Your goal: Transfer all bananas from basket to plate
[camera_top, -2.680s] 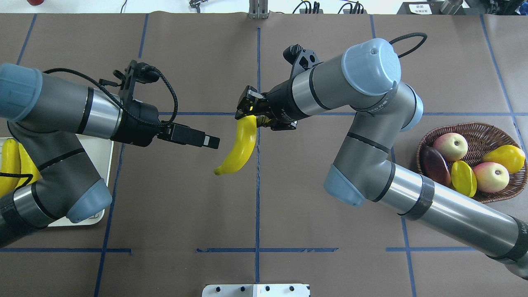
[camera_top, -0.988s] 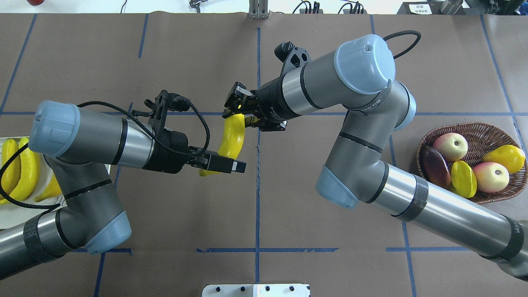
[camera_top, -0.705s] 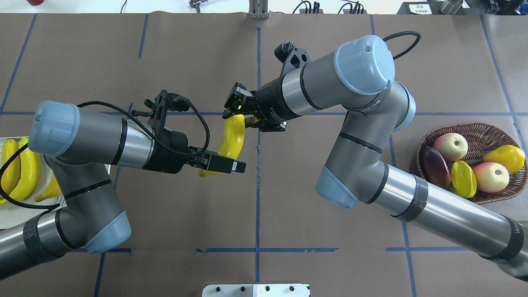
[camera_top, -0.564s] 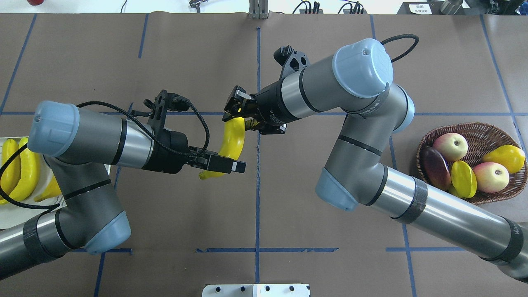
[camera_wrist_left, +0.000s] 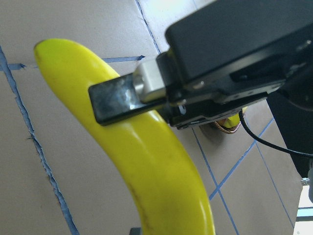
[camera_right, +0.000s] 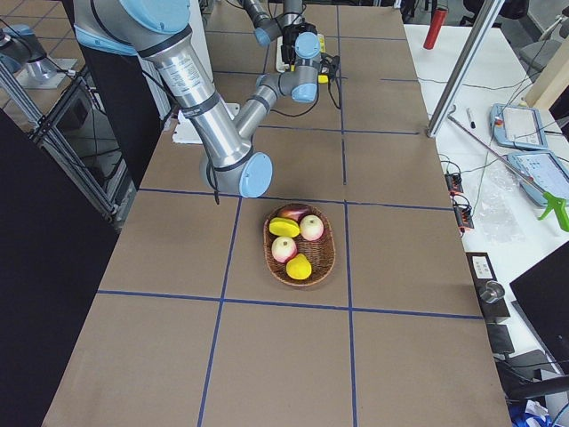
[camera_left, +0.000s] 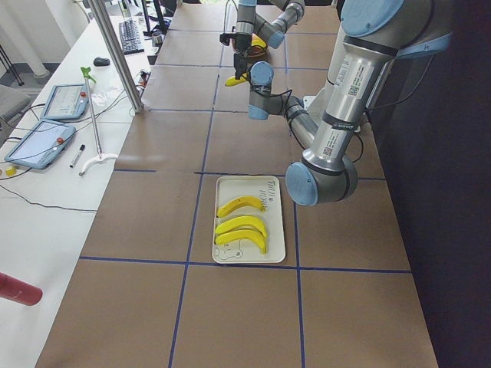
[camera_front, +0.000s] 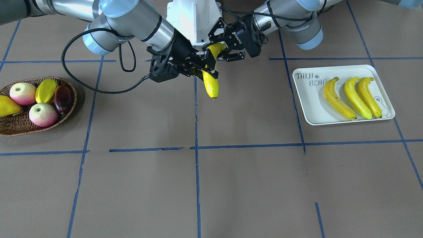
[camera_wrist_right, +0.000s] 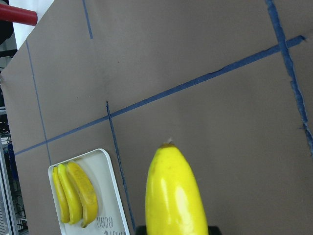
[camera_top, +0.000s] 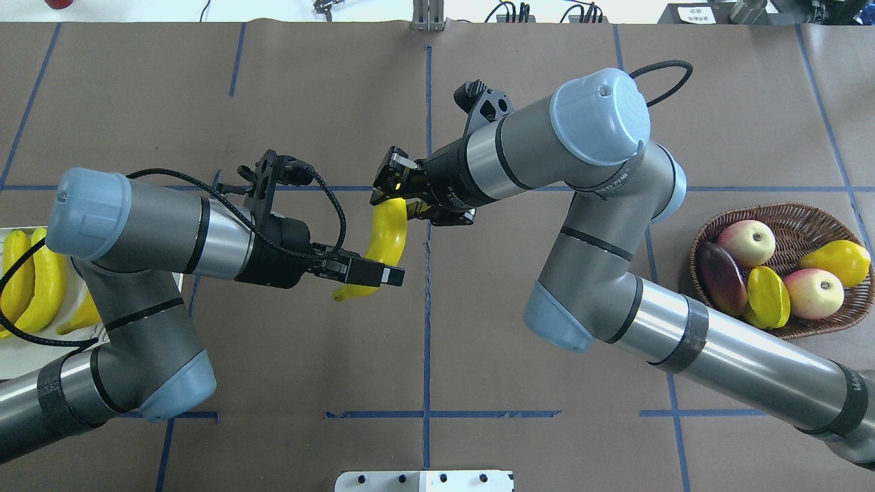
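Our left arm (camera_top: 137, 232) comes in from its side with the elbow folded back toward our base and the forearm stretched toward the middle. Our left gripper (camera_top: 384, 275) lies sideways, its jaws closing around the banana (camera_top: 387, 232) near the end closer to our base. Our right arm (camera_top: 718, 348) reaches in from the other side, bent sharply at the elbow. Our right gripper (camera_top: 395, 190) clamps the banana toward its other end. The two grippers sit near each other, not touching.

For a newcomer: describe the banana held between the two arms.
Find the blue tape line running down the middle. The banana hangs in the air there, held by the right gripper, with the left gripper closing on it; the other three bananas lie on the plate.
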